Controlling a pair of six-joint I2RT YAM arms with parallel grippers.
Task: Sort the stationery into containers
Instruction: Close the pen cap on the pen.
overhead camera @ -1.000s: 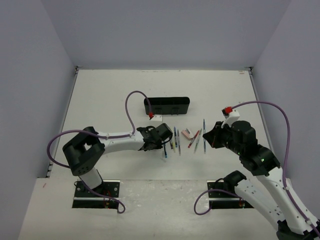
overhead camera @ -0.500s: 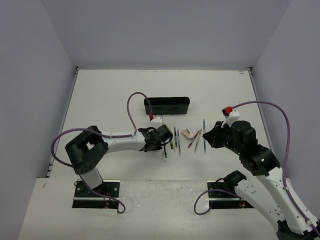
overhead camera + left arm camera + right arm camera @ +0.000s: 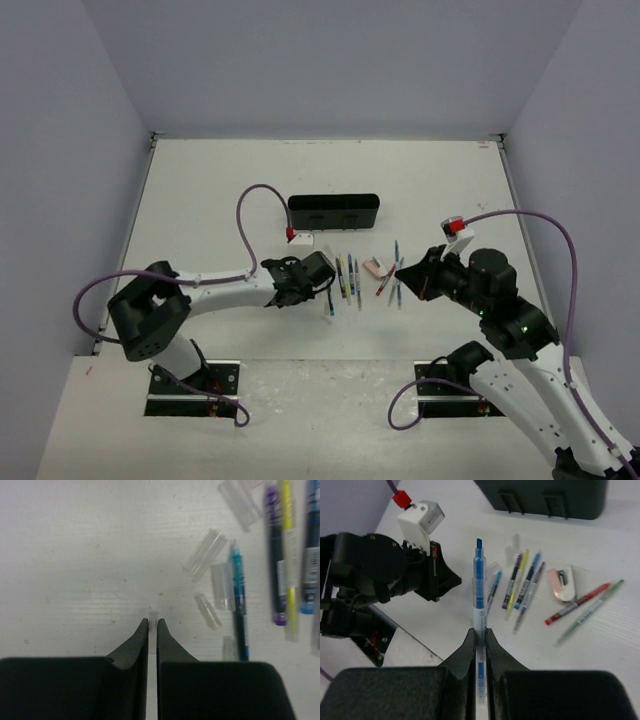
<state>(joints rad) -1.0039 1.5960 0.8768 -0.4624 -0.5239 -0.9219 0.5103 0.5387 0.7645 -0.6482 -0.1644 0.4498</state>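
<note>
On the near side of the tray (image 3: 333, 212), the left gripper (image 3: 152, 623) pinches a small clear cap (image 3: 153, 613), jaws almost together. The right gripper (image 3: 479, 632) clamps a blue pen (image 3: 478, 590) tight, also on the tray's near side, beside the loose pens (image 3: 521, 580).

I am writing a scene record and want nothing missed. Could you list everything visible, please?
tray: one, black, far middle of table.
loose pens: seven, teal, purple, yellow, blue, red, green among them, before the tray.
blue pen: one, in right pincer.
stapler: one, pinkish white, among the pens.
clear caps: about five, transparent, beside the pens.
small clear piece: one, in left pincer.
table: one, white.
left pincer: black, shut.
right pincer: black, shut.
</note>
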